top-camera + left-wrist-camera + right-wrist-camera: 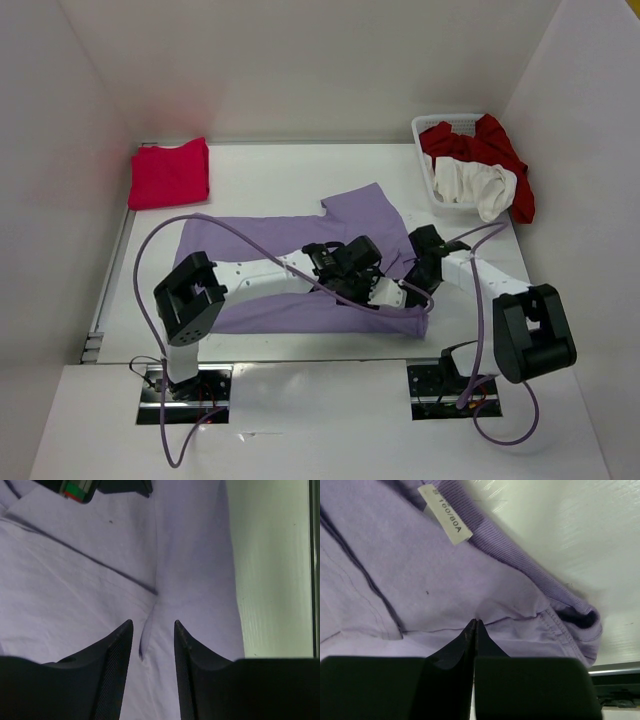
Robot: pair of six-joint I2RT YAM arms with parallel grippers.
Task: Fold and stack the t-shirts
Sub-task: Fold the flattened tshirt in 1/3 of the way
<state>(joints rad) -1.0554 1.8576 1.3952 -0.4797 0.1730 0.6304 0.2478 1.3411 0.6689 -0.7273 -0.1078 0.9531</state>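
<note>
The purple shirt [270, 250] lay spread flat in the middle of the counter [280, 170]. Its long axis ran from left to right, with the hem to the left, the collar [520, 565] end to the right near both arms, and one sleeve pointing to the far side. The right claw [475, 622] was closed together on a small pinch of the cloth just below the collar and its label [445, 515]. The left claw [152, 625] stood with its jaws apart over a low ridge of the cloth, not yet pinching it. I think the step was to take the collar end for a fold. To do it well, the left claw should close on the ridge. Both claws should then lift together and level, so the edge stays straight. The pink shirt [170, 173] lay folded at the far left corner.
</note>
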